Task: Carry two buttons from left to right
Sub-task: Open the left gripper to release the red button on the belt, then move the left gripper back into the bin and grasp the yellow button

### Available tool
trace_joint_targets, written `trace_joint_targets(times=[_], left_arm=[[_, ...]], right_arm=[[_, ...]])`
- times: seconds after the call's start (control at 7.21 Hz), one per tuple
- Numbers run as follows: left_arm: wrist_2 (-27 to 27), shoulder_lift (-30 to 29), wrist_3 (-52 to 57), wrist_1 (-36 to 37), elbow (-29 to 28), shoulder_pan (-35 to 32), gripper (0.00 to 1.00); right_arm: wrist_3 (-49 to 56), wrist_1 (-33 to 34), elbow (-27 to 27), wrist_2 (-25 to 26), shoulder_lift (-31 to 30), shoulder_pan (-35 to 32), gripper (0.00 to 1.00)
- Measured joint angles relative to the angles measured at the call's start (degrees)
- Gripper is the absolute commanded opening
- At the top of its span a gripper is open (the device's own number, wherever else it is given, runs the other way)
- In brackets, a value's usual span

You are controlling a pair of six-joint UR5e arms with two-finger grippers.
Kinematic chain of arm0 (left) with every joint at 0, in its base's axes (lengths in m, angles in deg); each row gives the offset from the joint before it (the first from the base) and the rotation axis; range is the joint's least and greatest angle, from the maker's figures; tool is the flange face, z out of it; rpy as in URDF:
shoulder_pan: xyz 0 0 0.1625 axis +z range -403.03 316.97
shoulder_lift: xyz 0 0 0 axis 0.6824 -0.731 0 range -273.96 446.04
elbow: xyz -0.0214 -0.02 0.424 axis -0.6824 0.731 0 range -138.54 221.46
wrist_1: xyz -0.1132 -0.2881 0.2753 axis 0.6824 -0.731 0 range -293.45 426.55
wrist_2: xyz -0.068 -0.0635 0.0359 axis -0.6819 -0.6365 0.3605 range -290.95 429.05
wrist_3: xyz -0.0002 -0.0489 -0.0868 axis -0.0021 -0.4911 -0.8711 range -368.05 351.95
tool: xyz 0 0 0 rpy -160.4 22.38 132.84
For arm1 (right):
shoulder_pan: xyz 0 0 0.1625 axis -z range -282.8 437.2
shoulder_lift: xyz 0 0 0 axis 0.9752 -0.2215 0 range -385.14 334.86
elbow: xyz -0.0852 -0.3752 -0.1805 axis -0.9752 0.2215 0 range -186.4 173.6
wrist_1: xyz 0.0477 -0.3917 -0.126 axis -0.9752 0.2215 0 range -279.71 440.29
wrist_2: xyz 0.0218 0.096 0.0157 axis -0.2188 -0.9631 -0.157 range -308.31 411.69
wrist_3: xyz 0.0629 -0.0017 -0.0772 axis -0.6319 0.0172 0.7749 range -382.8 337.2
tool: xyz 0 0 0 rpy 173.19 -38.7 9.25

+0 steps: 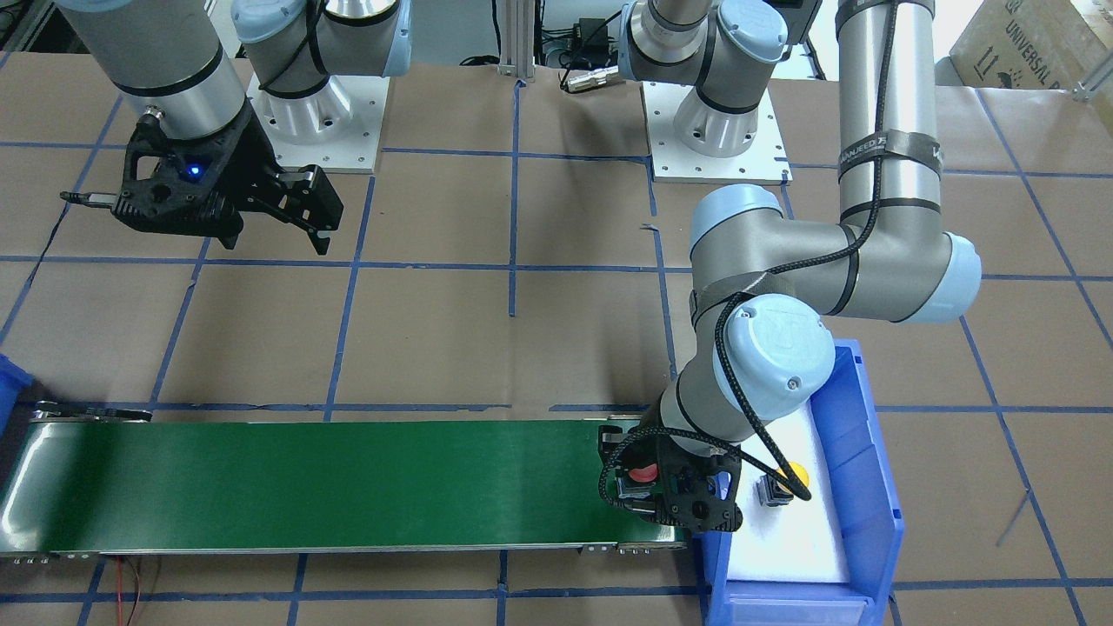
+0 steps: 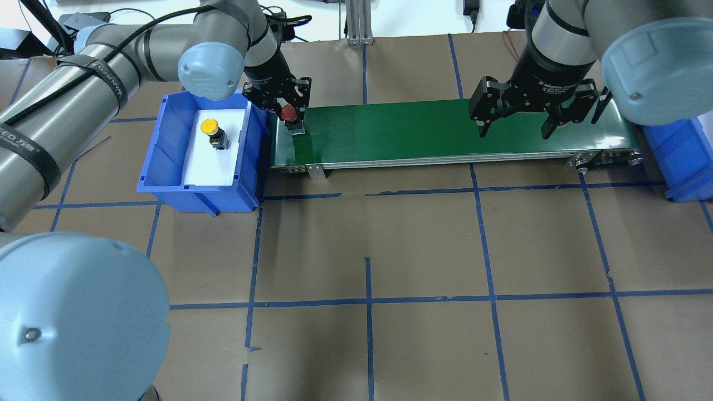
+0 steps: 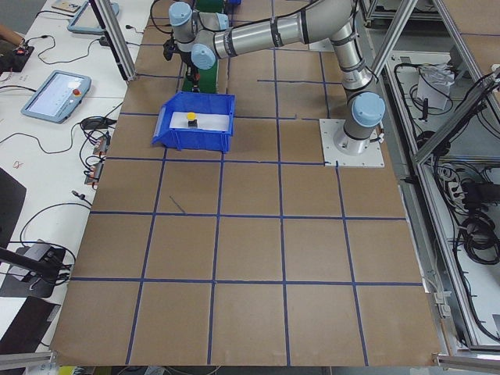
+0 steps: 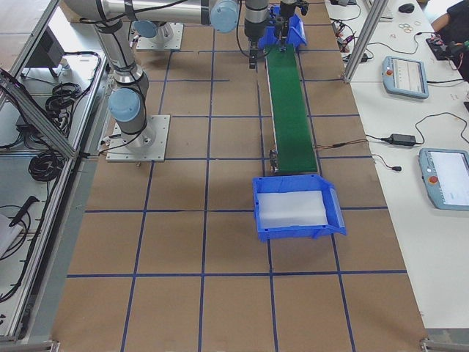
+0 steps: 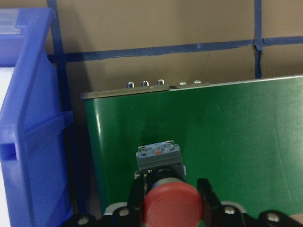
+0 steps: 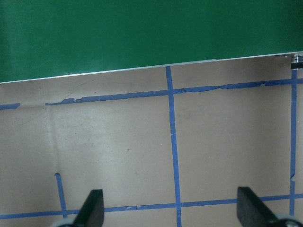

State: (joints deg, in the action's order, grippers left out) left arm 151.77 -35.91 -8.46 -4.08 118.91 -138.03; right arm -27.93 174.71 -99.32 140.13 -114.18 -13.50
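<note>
The red button (image 2: 288,113) is gripped in my left gripper (image 2: 289,115) over the left end of the green conveyor belt (image 2: 445,128). In the left wrist view its red cap (image 5: 171,206) sits between the fingers (image 5: 137,190), with the grey body (image 5: 158,156) below it over the belt; I cannot tell whether it touches. The yellow button (image 2: 210,127) stands on white foam in the blue bin (image 2: 167,150) to the left of the belt. My right gripper (image 2: 516,132) is open and empty above the table in front of the belt's right part.
A second blue bin (image 2: 685,150) with white foam stands past the belt's right end. The left bin's wall (image 5: 28,142) is close beside my left gripper. Brown table (image 2: 367,250) with a blue tape grid lies in front of the belt.
</note>
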Motion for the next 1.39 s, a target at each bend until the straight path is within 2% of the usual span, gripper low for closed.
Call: trace_joint_targets(times=[0.42, 0.69, 0.97, 1.39], left_arm=[[0.37, 2.21, -0.04, -0.14, 0.22, 0.04, 1.00], [4.42, 5.08, 1.51, -0.70, 0.33, 1.26, 1.00], [6.95, 6.15, 5.20, -0.85, 0.92, 5.82, 1.00], [7.16, 3.54, 5.23, -0.73, 1.06, 12.62, 1.00]], right_arm=[[-0.12, -0.02, -0.24, 0.06, 0.01, 0.00, 1.00], [-0.16, -0.05, -0.31, 0.08, 0.01, 0.00, 1.00], [-0.20, -0.08, -0.32, 0.15, 0.01, 0.01, 1.00], [0.03, -0.11, -0.30, 0.66, -0.02, 0.10, 1.00]])
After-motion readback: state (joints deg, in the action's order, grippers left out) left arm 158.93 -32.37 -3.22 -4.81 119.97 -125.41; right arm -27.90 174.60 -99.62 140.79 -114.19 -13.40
